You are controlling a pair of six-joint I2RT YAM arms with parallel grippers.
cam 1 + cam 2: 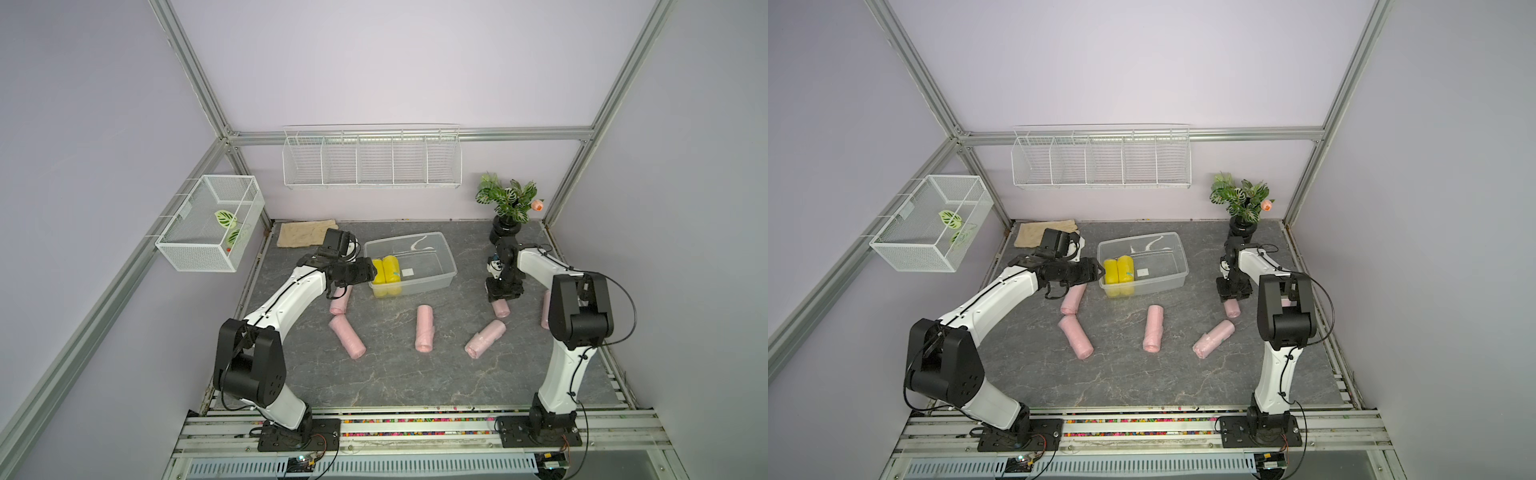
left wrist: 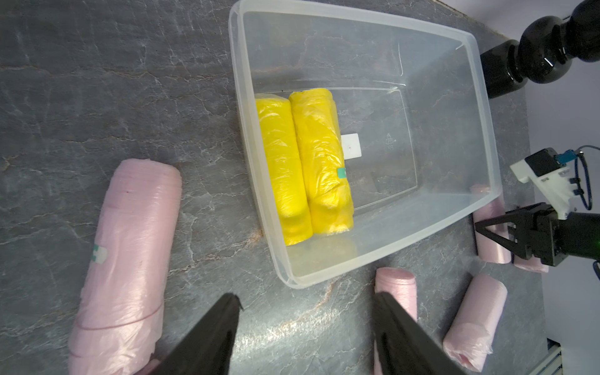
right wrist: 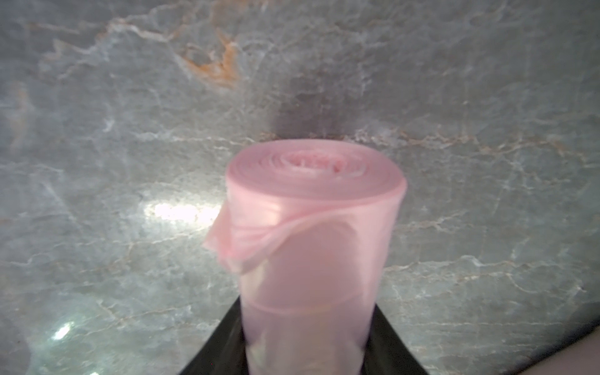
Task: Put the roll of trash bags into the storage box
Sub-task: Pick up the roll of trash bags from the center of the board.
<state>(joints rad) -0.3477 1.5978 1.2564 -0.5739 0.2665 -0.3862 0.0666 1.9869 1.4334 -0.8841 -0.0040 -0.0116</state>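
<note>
The storage box (image 1: pixel 428 284) sits toward the back of the grey marbled tabletop (image 1: pixel 395 374), and I place everything else from it. Inside, against its left short wall, two yellow rolls (image 1: pixel 386 272) lie side by side, with a small white label (image 2: pixel 350 146) on the box floor just beside them. Off the box's right end and well apart from it, the right gripper (image 1: pixel 503 296) points down at the tabletop, its jaws drawn in against a pink roll (image 3: pixel 311 243). The right wrist view shows a black finger pressed to each side of that roll, whose coiled end sticks out past the fingertips. The roll still rests on the tabletop. The left gripper (image 2: pixel 306 294) hovers at the box's left end, near the yellow rolls, with its jaws wide apart and nothing between them. More pink rolls lie loose in front of the box. A middle roll (image 1: pixel 424 328) lies straight out from its front wall and a slanted roll (image 1: pixel 485 338) off its right-front corner. A left-front roll (image 1: pixel 347 336) lies off the opposite corner, and beside it a half-hidden roll (image 1: pixel 337 306) is partly under the left arm. A potted plant (image 1: pixel 508 199) stands behind the box's right-rear corner, and a beige cloth (image 1: pixel 305 233) lies beyond its left-rear corner.
</note>
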